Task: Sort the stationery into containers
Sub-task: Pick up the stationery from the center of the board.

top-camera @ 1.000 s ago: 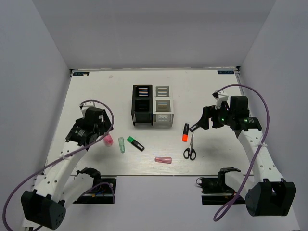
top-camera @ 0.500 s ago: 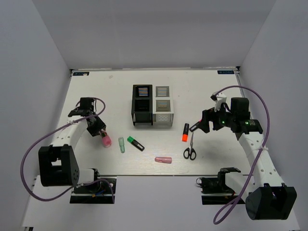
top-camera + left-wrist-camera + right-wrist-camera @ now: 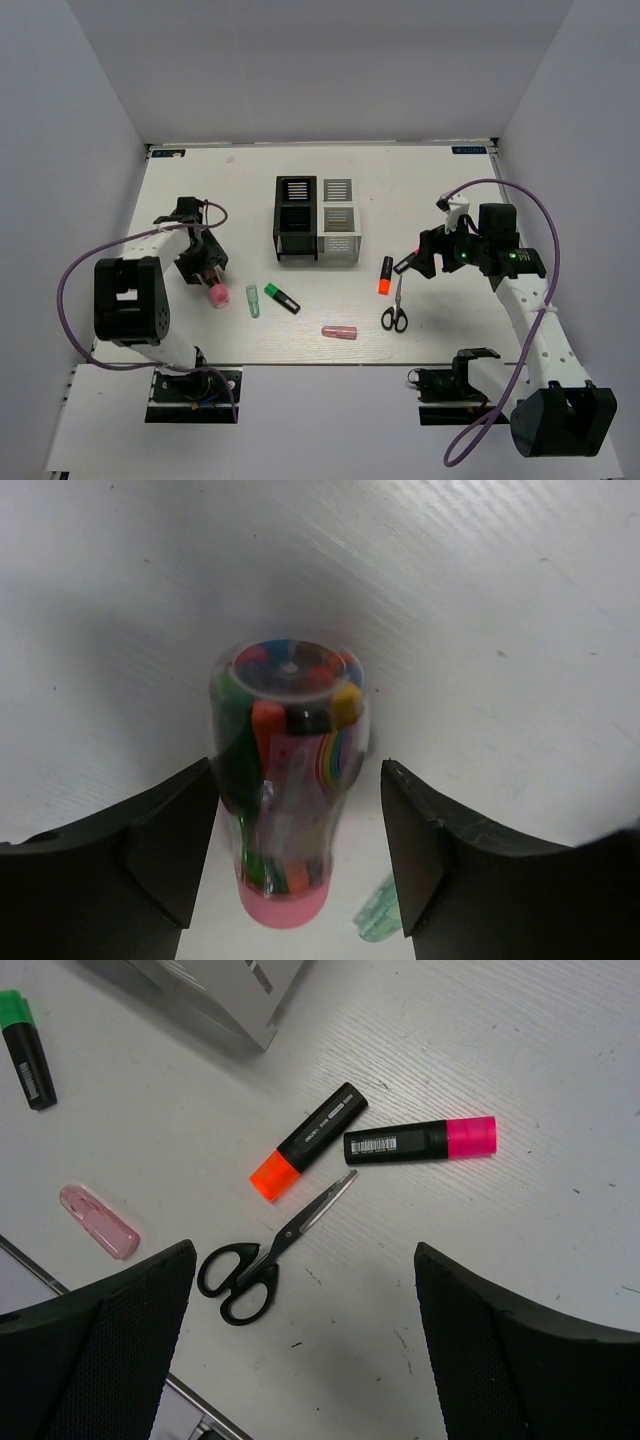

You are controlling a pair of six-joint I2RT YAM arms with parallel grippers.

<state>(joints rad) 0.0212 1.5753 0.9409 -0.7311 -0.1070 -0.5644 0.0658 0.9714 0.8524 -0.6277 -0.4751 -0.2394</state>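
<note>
Left pincer (image 3: pixel 298 780) part open, fingers either side of clear tube (image 3: pixel 288 730), not clamped; slim gap on right side. Tube stands on surface (image 3: pixel 500 620), well left of black organiser (image 3: pixel 296 222). Pink-capped, bright bits packed inside. Judge it light, rigid, slick plastic, apt to tip; best hold across narrow waist. Right pincer (image 3: pixel 302 1250) wide open, empty, above scissors (image 3: pixel 250 1265) and orange highlighter (image 3: pixel 305 1145).

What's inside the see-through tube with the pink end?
The clear tube is packed with little colourful pieces: green, orange, black and yellow. What they are is unclear, and the pink cap hides that end.
</note>
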